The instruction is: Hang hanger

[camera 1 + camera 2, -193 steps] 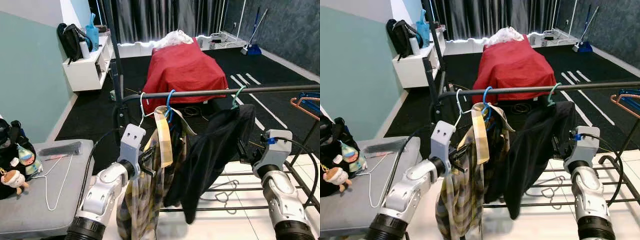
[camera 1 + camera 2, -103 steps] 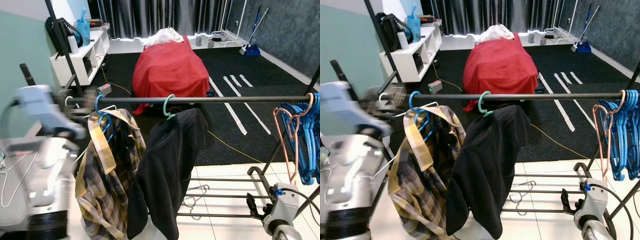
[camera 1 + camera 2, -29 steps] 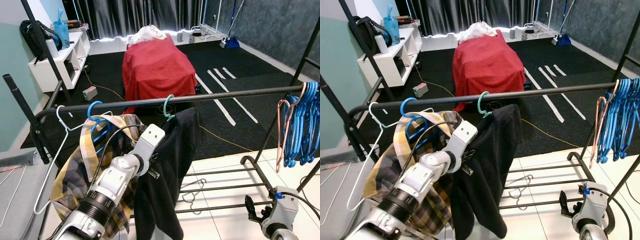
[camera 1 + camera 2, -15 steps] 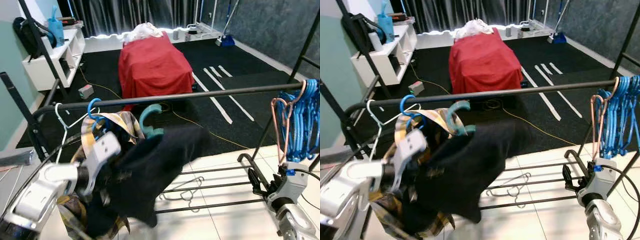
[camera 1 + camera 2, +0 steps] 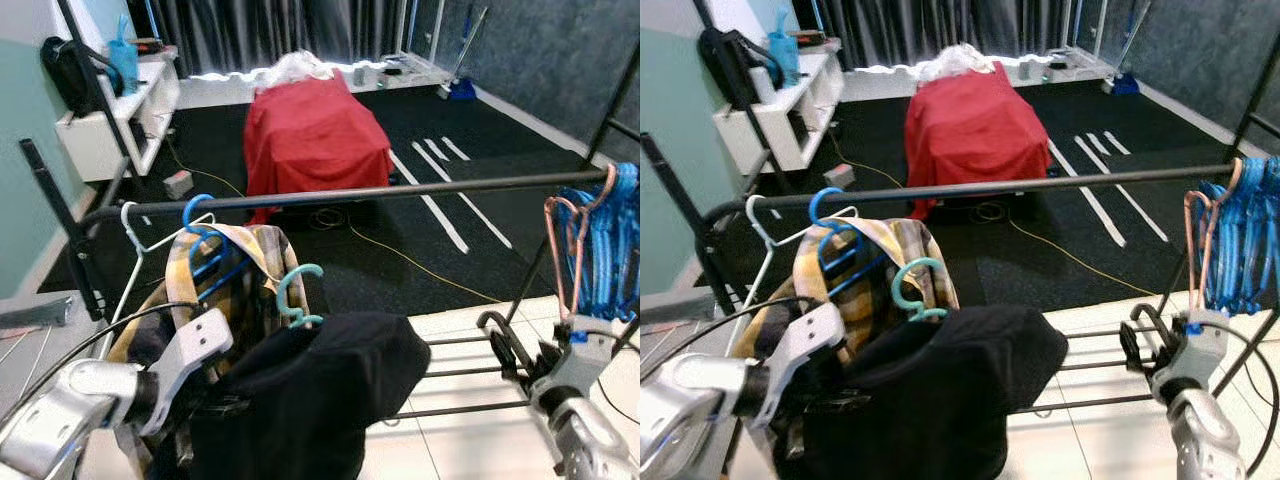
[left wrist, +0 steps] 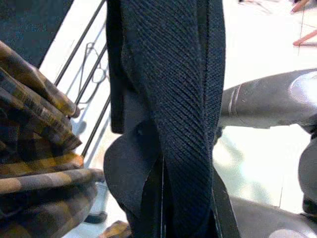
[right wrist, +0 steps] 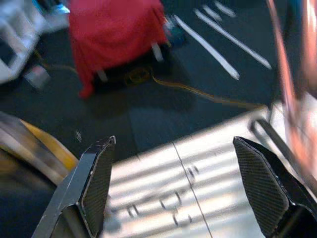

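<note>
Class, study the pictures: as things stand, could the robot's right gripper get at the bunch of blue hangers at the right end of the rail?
Probably yes. The right gripper is open, holds nothing, and sits just below the blue hangers with only the pink hanger between them.

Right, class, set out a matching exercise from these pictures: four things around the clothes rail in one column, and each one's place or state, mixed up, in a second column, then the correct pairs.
Things:
1. teal hanger
2. blue hanger
3. white wire hanger
4. pink hanger

Places or states:
A. hooked on the rail, carrying the plaid shirt
B. off the rail, in the black garment at the left gripper
C. bare, nearest the rail's left end
D. hanging by the bunch of blue hangers at the right end

Pairs: 1-B, 2-A, 3-C, 4-D
</note>
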Robot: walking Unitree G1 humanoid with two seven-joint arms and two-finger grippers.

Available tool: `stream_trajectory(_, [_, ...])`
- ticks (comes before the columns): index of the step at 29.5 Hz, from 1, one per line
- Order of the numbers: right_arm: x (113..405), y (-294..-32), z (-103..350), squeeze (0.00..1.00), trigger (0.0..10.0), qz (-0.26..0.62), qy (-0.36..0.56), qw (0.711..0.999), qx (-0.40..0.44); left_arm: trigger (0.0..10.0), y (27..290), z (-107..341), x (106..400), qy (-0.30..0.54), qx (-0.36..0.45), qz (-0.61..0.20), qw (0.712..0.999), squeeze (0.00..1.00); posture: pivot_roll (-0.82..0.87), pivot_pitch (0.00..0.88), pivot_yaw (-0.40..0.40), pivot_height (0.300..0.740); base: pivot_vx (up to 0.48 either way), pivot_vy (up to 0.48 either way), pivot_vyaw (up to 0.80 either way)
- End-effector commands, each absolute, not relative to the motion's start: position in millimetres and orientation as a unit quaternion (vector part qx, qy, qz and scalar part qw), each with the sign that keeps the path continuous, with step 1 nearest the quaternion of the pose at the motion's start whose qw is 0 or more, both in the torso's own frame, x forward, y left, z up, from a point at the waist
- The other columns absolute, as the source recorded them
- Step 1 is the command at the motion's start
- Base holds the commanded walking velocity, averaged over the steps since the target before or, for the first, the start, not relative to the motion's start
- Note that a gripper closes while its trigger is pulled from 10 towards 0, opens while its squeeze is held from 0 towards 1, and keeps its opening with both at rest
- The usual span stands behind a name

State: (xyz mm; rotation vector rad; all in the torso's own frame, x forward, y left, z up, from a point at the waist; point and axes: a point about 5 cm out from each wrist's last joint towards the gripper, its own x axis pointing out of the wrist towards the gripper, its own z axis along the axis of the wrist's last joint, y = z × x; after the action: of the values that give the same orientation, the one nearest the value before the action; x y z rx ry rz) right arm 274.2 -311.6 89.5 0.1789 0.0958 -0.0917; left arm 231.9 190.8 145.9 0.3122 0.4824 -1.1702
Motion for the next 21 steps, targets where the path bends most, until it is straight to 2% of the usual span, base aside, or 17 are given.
stream_trajectory(1, [282, -309, 109, 0.00, 10.0, -0.012, 0.014, 0.994, 0.112, 0.0, 198, 163, 231, 0.202, 0.148, -0.550, 0.797, 0.00, -0.08, 0.000, 0.011, 0.740, 0.000, 0.000, 0.00])
stream_trajectory(4, [282, -309, 109, 0.00, 10.0, -0.012, 0.014, 0.994, 0.112, 0.0, 198, 163, 231, 0.202, 0.148, -0.550, 0.797, 0.00, -0.08, 0.000, 0.011, 0.740, 0.000, 0.000, 0.00])
stream_trajectory(5, [285, -300, 130, 0.00, 10.0, 0.054, -0.020, 0.989, 0.139, 10.0, 203, 177, 233, 0.175, 0.143, -0.549, 0.805, 0.00, -0.09, 0.000, 0.009, 0.740, 0.000, 0.000, 0.00])
stream_trajectory(8, [285, -300, 130, 0.00, 10.0, 0.054, -0.020, 0.989, 0.139, 10.0, 203, 177, 233, 0.175, 0.143, -0.549, 0.805, 0.00, -0.09, 0.000, 0.009, 0.740, 0.000, 0.000, 0.00])
stream_trajectory(9, [283, -290, 160, 0.00, 10.0, 0.131, -0.076, 0.974, 0.166, 10.0, 208, 196, 237, 0.136, 0.142, -0.546, 0.815, 0.00, -0.10, 0.000, 0.002, 0.740, 0.000, 0.000, 0.00])
stream_trajectory(10, [283, -290, 160, 0.00, 10.0, 0.131, -0.076, 0.974, 0.166, 10.0, 208, 196, 237, 0.136, 0.142, -0.546, 0.815, 0.00, -0.10, 0.000, 0.002, 0.740, 0.000, 0.000, 0.00])
stream_trajectory(11, [278, -286, 187, 0.00, 10.0, 0.182, -0.139, 0.952, 0.202, 10.0, 213, 213, 238, 0.102, 0.142, -0.547, 0.818, 0.00, -0.10, 0.000, 0.009, 0.740, 0.000, 0.000, 0.00])
stream_trajectory(12, [278, -286, 187, 0.00, 10.0, 0.182, -0.139, 0.952, 0.202, 10.0, 213, 213, 238, 0.102, 0.142, -0.547, 0.818, 0.00, -0.10, 0.000, 0.009, 0.740, 0.000, 0.000, 0.00])
stream_trajectory(13, [274, -286, 208, 0.00, 10.0, 0.208, -0.192, 0.931, 0.230, 10.0, 217, 226, 239, 0.078, 0.142, -0.548, 0.820, 0.00, -0.10, 0.000, 0.014, 0.740, 0.000, 0.000, 0.00])
stream_trajectory(14, [274, -286, 208, 0.00, 10.0, 0.208, -0.192, 0.931, 0.230, 10.0, 217, 226, 239, 0.078, 0.142, -0.548, 0.820, 0.00, -0.10, 0.000, 0.014, 0.740, 0.000, 0.000, 0.00])
stream_trajectory(15, [268, -285, 223, 1.00, 10.0, 0.231, -0.228, 0.915, 0.239, 10.0, 223, 233, 240, 0.070, 0.147, -0.547, 0.821, 0.00, -0.11, 0.000, 0.021, 0.740, 0.000, 0.000, 0.00])
stream_trajectory(16, [265, -283, 230, 1.00, 10.0, 0.248, -0.246, 0.906, 0.241, 10.0, 227, 236, 241, 0.068, 0.152, -0.545, 0.822, 0.00, -0.11, 0.000, 0.023, 0.740, 0.000, 0.000, 0.00])
stream_trajectory(21, [257, -269, 239, 1.00, 10.0, 0.304, -0.244, 0.893, 0.224, 10.0, 229, 240, 241, 0.067, 0.157, -0.549, 0.818, 0.00, -0.11, 0.000, 0.027, 0.740, 0.000, 0.000, 0.00])
